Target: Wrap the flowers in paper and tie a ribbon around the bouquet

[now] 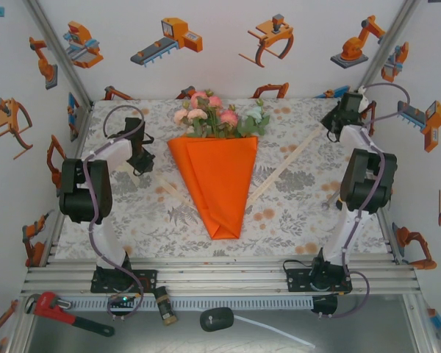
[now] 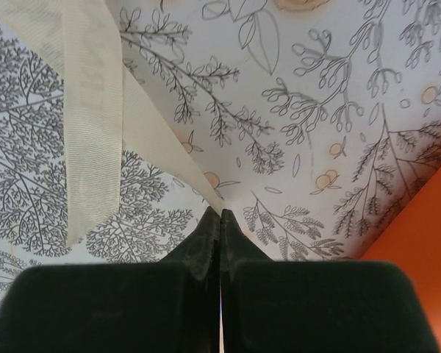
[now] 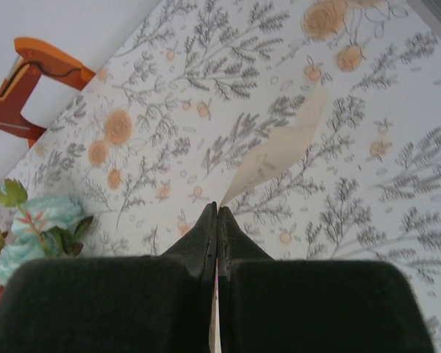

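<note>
The bouquet lies in the middle of the table as an orange paper (image 1: 214,184) cone, point toward me. The flowers (image 1: 217,116), pink, cream and mint with green leaves, stick out of its wide far end. The cream ribbon (image 1: 283,168) passes under the cone and comes out on both sides. My left gripper (image 1: 141,163) is left of the cone, shut on the ribbon (image 2: 95,125), which rises from its tips (image 2: 220,213); the paper (image 2: 426,243) edge shows at the right. My right gripper (image 1: 336,121) is at the far right, shut (image 3: 217,208) on the other ribbon (image 3: 279,154) end, with the flowers (image 3: 37,228) at its left.
A red pipe wrench (image 1: 59,312) and a black puck with a white cable (image 1: 217,318) lie on the metal shelf in front of the arm bases. White walls with orange robot stickers (image 3: 29,81) close in the table on three sides.
</note>
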Motion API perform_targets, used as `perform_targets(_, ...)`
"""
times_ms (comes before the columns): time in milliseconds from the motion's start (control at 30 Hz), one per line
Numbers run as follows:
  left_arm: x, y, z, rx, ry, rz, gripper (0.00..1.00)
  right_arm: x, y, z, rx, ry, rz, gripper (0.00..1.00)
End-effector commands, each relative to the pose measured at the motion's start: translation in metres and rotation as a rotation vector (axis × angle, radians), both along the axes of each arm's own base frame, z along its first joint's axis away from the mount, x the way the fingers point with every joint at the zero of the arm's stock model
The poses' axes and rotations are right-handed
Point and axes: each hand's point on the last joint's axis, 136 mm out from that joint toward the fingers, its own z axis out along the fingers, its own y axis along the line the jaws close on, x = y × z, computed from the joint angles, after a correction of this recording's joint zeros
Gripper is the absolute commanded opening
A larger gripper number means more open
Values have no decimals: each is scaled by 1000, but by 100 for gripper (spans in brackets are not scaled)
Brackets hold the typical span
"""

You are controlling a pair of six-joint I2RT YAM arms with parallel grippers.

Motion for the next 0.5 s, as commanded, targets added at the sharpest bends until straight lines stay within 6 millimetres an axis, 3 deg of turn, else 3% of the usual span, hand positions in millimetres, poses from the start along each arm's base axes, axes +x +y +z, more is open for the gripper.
perform_targets(0,11,5,2,13,-19,-14,0,18,-11,20,-20,-59,-39,0)
perform_targets(267,22,-10,-1,-32,-41,-77,0,32,-8,22,-29,-47,-6,0)
perform_targets(367,16,-30,3,-42,-56,-147,0,25,6,30,-9,-64,41,0)
perform_targets(467,3,-34,16,-37,-89,-164,0,13,27,53,-11,-101,97,0)
